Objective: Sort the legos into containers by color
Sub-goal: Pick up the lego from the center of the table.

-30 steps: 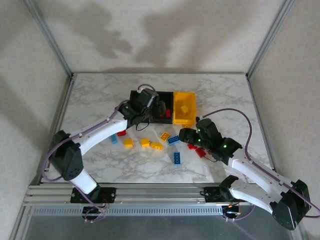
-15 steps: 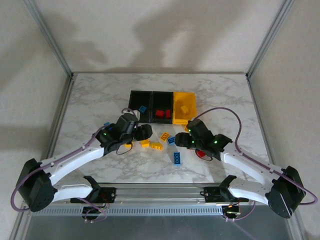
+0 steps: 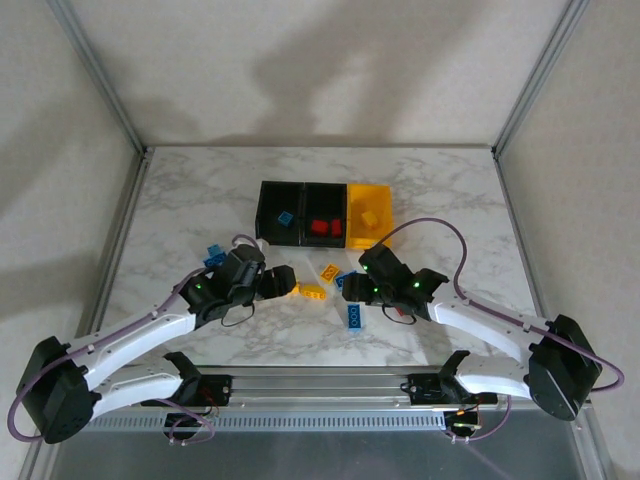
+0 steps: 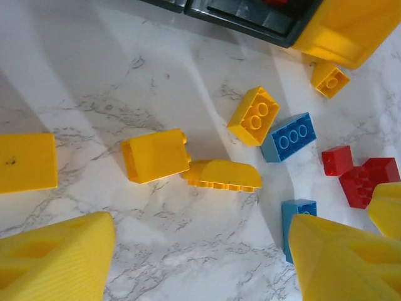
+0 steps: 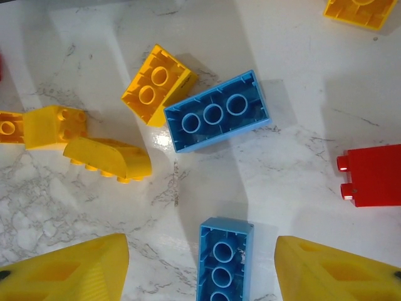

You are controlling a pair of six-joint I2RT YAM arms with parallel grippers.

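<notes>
Three containers stand in a row: a black bin (image 3: 270, 205) with a blue lego (image 3: 286, 218) in it, a black bin (image 3: 325, 203) with red legos, and a yellow bin (image 3: 380, 195) with a yellow lego. Loose legos lie in front of them. My left gripper (image 3: 283, 283) (image 4: 200, 269) hangs open over bare marble, just short of a curved yellow lego (image 4: 222, 175) and a yellow block (image 4: 155, 155). My right gripper (image 3: 350, 290) (image 5: 200, 276) is open and straddles an upturned light-blue lego (image 5: 224, 260), with gaps on both sides.
Around the right gripper lie a blue lego (image 5: 216, 111), yellow legos (image 5: 158, 84) and a red lego (image 5: 373, 175). Another blue lego (image 3: 214, 256) lies to the left of the left arm. Purple cables loop beside both arms. Metal frame posts edge the table.
The left arm has drawn back from over the black bins to the loose legos and its jaws have widened. The right gripper has slid left over the light-blue lego.
</notes>
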